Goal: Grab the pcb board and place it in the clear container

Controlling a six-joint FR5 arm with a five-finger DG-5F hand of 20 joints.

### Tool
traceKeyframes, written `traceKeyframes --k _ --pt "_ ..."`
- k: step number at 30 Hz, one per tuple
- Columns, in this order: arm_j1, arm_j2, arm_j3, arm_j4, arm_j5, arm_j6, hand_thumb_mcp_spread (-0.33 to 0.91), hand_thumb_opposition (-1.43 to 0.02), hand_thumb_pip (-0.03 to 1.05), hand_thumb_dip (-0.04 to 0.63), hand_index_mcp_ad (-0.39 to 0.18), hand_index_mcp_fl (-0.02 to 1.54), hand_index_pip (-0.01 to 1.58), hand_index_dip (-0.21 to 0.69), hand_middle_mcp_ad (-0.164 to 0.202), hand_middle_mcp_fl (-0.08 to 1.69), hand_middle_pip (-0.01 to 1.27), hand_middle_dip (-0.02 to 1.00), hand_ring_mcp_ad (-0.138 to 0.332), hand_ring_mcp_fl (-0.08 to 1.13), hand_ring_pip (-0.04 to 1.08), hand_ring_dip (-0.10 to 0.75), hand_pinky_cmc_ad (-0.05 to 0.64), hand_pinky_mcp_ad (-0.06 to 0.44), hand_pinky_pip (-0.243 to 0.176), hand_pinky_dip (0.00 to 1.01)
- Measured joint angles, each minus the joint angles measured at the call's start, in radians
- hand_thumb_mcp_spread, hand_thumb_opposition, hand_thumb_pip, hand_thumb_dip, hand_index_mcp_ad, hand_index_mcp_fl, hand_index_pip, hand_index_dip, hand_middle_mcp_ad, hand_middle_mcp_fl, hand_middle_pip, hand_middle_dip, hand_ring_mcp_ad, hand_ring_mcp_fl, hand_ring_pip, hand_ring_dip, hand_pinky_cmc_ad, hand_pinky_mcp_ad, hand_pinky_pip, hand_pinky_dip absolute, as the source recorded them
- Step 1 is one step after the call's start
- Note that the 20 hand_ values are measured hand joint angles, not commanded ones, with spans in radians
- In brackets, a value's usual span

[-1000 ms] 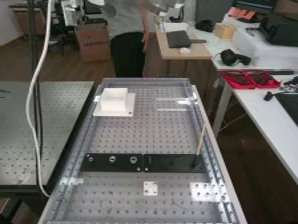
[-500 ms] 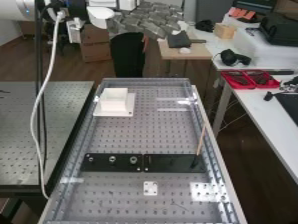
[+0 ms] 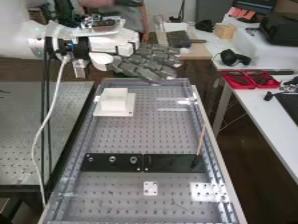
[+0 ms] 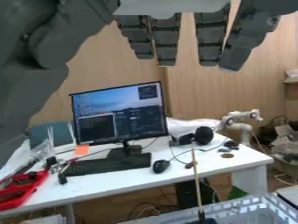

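black plates (image 3: 113, 165), two, lie end to end; one white block (image 3: 114, 103) stands apart; one hand (image 3: 150, 65) hovers, fingers straight

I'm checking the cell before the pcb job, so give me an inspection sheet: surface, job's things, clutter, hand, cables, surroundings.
Surface: perforated bench top, two black plates end to end across it.
Job's things: pcb board and clear container can't be identified for certain; white block on a white base, small white plate nearer.
Clutter: thin stick tilted above the right black plate.
Hand: fingers straight, above the bench's far end.
Cables: white cable hangs from the arm.
Surroundings: side desk with red trays.
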Motion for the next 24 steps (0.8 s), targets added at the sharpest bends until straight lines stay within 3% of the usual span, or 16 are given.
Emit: traceKeyframes --k 4,7,11,15,19,21,24 --pt "-0.007 -0.041 -0.015 0.008 0.023 0.023 0.16 -0.75 0.32 0.005 0.07 0.04 0.09 0.093 0.126 0.03 0.15 0.02 0.281 0.06 0.11 -0.033 0.283 0.253 -0.101 0.38" --pt "-0.009 -0.059 -0.028 0.023 0.038 0.024 0.21 -0.75 0.39 0.01 0.024 0.04 0.09 0.119 0.122 0.03 0.15 0.02 0.283 0.05 0.1 -0.03 0.283 0.253 -0.101 0.38" --pt "-0.011 -0.086 -0.049 0.067 0.065 0.022 0.26 -0.75 0.42 0.065 -0.028 0.06 0.1 0.136 0.122 0.03 0.15 0.02 0.278 0.04 0.1 -0.03 0.283 0.25 -0.101 0.4" --pt "-0.017 -0.114 -0.071 0.124 0.085 0.022 0.31 -0.75 0.53 0.112 -0.066 0.06 0.13 0.143 0.12 0.02 0.15 0.02 0.283 0.03 0.1 -0.03 0.279 0.241 -0.103 0.4" --pt "-0.025 -0.147 -0.096 0.203 0.099 0.015 0.34 -0.77 0.58 0.162 -0.075 0.06 0.31 0.143 0.122 0.02 0.15 0.03 0.279 0.01 0.09 -0.03 0.279 0.236 -0.103 0.4" --pt "-0.028 -0.161 -0.101 0.218 0.104 0.009 0.35 -0.77 0.65 0.175 -0.093 0.06 0.47 0.143 0.122 0.03 0.14 0.03 0.279 0.01 0.09 -0.03 0.265 0.232 -0.103 0.4" --pt "-0.034 -0.181 -0.1 0.228 0.108 -0.002 0.36 -0.79 0.65 0.206 -0.101 0.06 0.67 0.138 0.113 0.03 0.14 0.05 0.279 0.01 0.09 -0.03 0.264 0.232 -0.103 0.4"
